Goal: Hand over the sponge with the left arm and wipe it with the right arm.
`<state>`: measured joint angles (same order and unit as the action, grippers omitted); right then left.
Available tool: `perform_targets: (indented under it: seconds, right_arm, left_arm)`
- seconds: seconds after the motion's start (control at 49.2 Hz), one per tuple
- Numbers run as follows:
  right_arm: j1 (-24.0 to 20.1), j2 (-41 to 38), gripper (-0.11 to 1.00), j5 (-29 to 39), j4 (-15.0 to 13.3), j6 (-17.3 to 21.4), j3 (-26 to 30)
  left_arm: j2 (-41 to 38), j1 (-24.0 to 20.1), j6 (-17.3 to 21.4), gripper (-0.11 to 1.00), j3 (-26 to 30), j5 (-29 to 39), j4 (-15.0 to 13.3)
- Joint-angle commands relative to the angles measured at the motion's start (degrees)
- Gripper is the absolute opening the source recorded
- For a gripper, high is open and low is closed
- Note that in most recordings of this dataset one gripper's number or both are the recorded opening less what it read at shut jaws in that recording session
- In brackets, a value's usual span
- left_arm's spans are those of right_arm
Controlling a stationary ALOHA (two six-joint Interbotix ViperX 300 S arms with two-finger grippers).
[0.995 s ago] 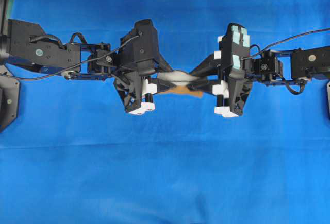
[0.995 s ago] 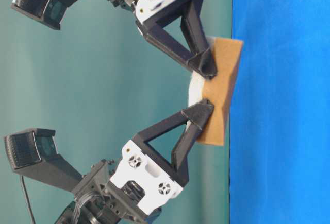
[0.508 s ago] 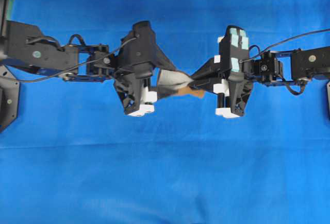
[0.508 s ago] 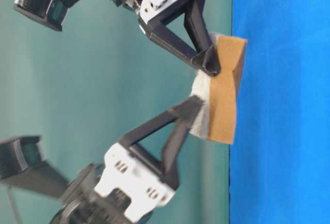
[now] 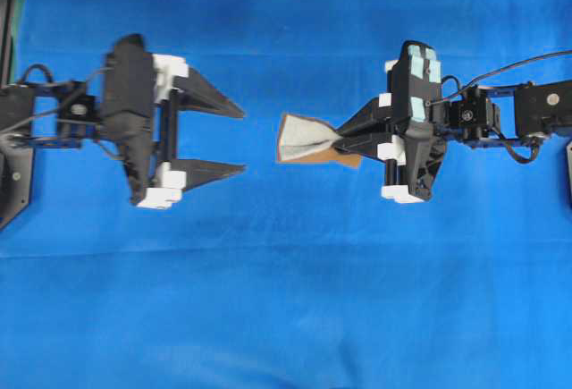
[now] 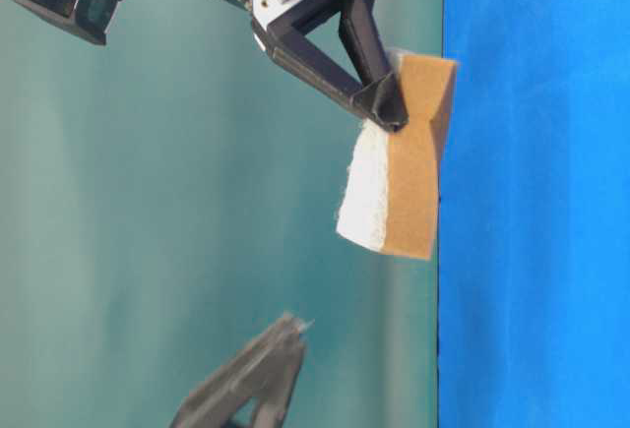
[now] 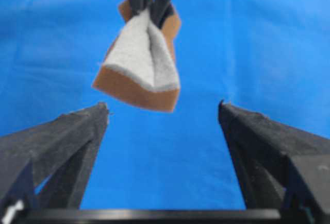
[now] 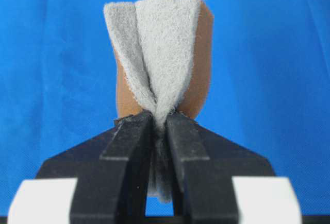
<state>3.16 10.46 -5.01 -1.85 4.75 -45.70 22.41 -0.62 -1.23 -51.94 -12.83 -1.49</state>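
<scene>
The sponge [image 5: 304,139], grey-white on top with an orange-brown underside, hangs above the blue cloth, pinched and folded at one end. My right gripper [image 5: 338,143], with pale green patches on its housing, is shut on it. In the right wrist view the sponge [image 8: 161,64] sticks out past the closed fingers [image 8: 133,147]. The table-level view shows the sponge [image 6: 399,177] held well above the cloth. My left gripper [image 5: 241,141] stands open to the left of the sponge, apart from it. From the left wrist view its fingertips [image 7: 100,112] are spread wide with the sponge [image 7: 142,64] beyond them.
A blue cloth [image 5: 286,300] covers the whole table. A dark bracket [image 5: 13,183] sits at the left edge and another at the right edge [image 5: 568,170].
My left gripper opened, let go of the sponge and drew back to the left. The right gripper keeps its hold, and the sponge now hangs from it alone.
</scene>
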Motion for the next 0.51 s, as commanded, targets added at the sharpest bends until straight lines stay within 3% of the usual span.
perform_targets:
  seconds: [0.0,0.223,0.488]
  right_arm:
    - [-0.09,1.05,0.13,-0.18,-0.09,0.0,0.7]
    - [-0.09,-1.76,0.13,-0.44,-0.09,0.18,1.76]
    - [-0.18,-11.25,0.13,-3.08,-0.09,0.26,3.43]
  left_arm:
    - [2.46,0.18,-0.09,0.84,-0.53,-1.76,0.0]
    - [2.64,0.18,0.09,0.84,-0.79,-1.93,0.0]
    - [2.81,0.18,0.09,0.84,-0.97,-1.93,0.09]
